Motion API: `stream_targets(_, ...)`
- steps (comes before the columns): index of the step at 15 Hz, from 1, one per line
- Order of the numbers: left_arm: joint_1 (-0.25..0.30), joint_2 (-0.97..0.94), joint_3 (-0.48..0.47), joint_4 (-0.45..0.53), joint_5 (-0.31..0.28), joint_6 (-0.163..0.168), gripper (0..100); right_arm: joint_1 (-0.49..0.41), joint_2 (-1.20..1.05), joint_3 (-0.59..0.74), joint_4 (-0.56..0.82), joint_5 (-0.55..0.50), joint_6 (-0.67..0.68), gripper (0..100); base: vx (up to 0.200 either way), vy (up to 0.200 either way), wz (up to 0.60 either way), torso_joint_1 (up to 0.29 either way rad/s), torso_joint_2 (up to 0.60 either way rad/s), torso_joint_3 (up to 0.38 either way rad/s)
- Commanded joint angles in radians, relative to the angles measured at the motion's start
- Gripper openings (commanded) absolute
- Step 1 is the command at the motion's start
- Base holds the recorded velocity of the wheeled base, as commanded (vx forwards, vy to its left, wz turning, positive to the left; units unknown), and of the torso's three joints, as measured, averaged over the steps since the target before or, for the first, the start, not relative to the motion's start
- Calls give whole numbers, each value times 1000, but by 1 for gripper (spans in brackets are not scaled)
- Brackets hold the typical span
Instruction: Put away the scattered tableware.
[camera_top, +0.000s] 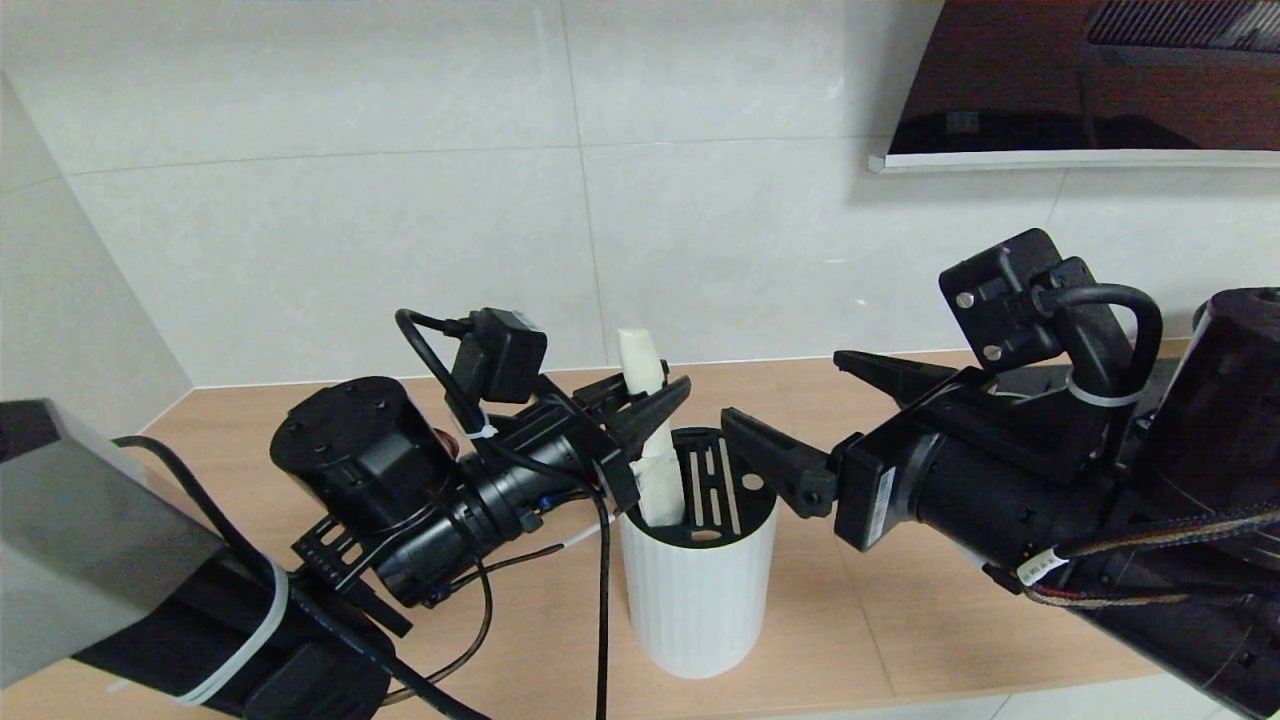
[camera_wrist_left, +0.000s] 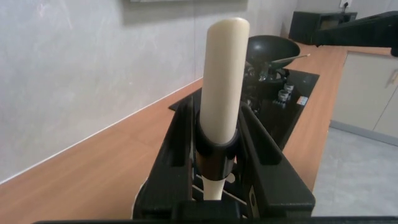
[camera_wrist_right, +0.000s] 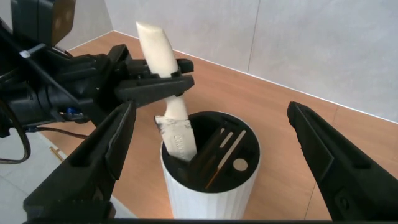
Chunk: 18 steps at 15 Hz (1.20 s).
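- The wooden counter (camera_top: 880, 640) carried the white ribbed holder (camera_top: 698, 590), which stood upright between my two arms.
- My right gripper (camera_top: 785, 387) sat just beside the holder's rim, jaws spread wide and carrying nothing.
- My left gripper (camera_top: 650, 400) was clenched on the handle of the cream knife (camera_top: 641, 365). Its blade was partway down in the holder's slotted top, slightly tilted.
- I judged the insertion step to be in hand. The next move called for lowering the knife fully, then letting go.

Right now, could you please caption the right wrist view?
Left gripper holds a cream-handled knife blade-down in the white holder.
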Motion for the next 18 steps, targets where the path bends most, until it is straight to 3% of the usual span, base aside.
stream_targets(1, -1, 2, 0, 0, 0, 0, 0, 1, 2, 0, -1, 0, -1, 100, 0, 0, 0, 0, 0, 0)
stream_targets(2, -1, 2, 0, 0, 6, 0, 0, 1, 2, 0, 1, 0, -1, 100, 0, 0, 0, 0, 0, 0)
stream_targets(3, -3, 2, 0, 0, 17, 0, 100, 1, 2, 0, -1, 0, -1, 100, 0, 0, 0, 0, 0, 0)
stream_targets(18, -9, -22, -9, -6, 48, -6, 100, -2, -6, 0, -2, 0, -1, 100, 0, 0, 0, 0, 0, 0)
